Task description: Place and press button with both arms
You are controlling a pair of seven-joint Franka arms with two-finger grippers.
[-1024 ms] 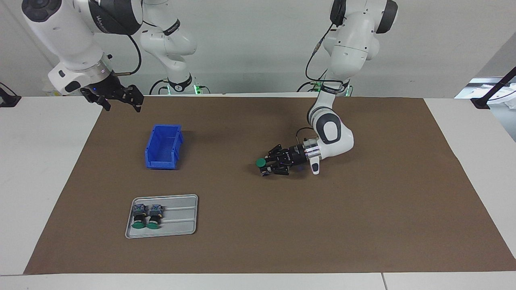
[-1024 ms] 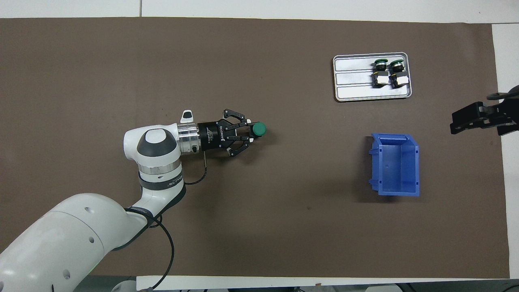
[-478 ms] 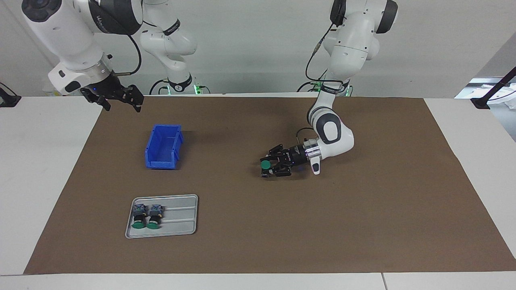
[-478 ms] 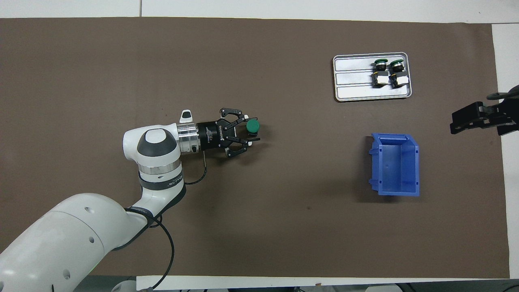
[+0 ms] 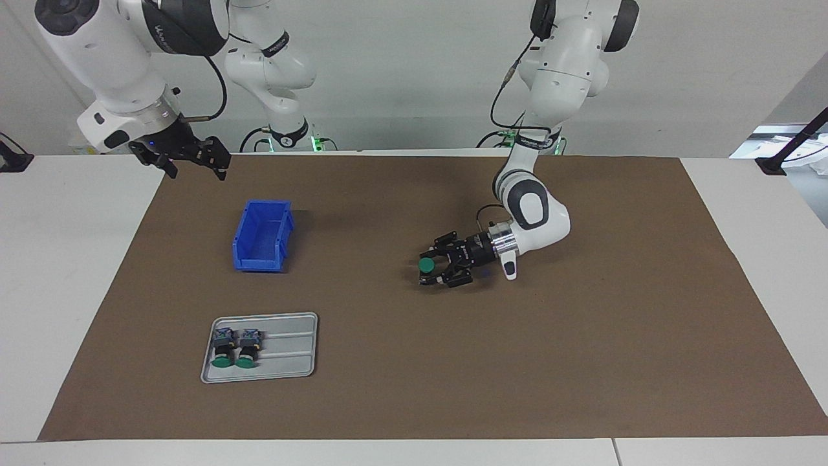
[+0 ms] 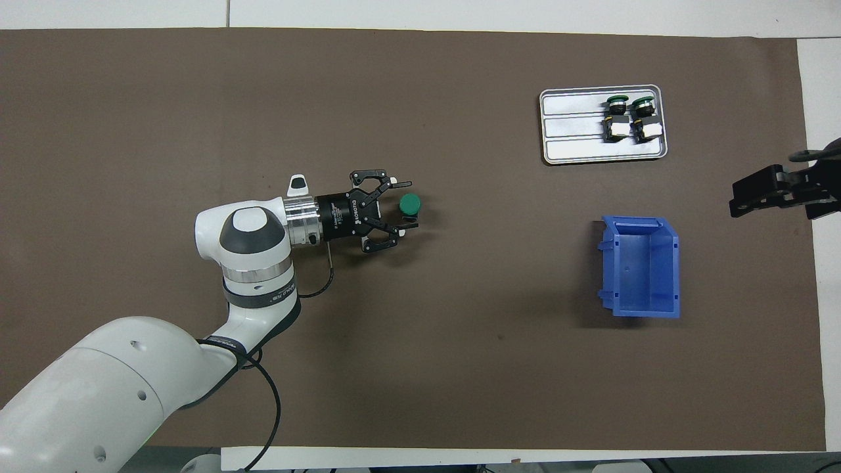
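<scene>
Since a second ago the left gripper (image 6: 402,205) has let go and backed off toward the left arm's end: jaws now spread, button (image 6: 410,205) standing free on the brown mat (image 5: 582,362) between the fingertips, not clamped. Half a second ago the fingers were narrower around it.

Button: round flat green cap facing up, black collar below it (contact block not visible here). It sits mid-table, at about 9 o'clock of the blue bin (image 6: 640,268) in the overhead view, well apart.

Right gripper (image 5: 191,162) waits, raised over the mat's edge at the right arm's end, jaws open, nothing in them, unchanged.

Grey tray (image 6: 571,141) lies at 12 o'clock of the bin, with two more buttons (image 6: 629,117) lying side by side in it. Nothing lies between the button and the bin.
</scene>
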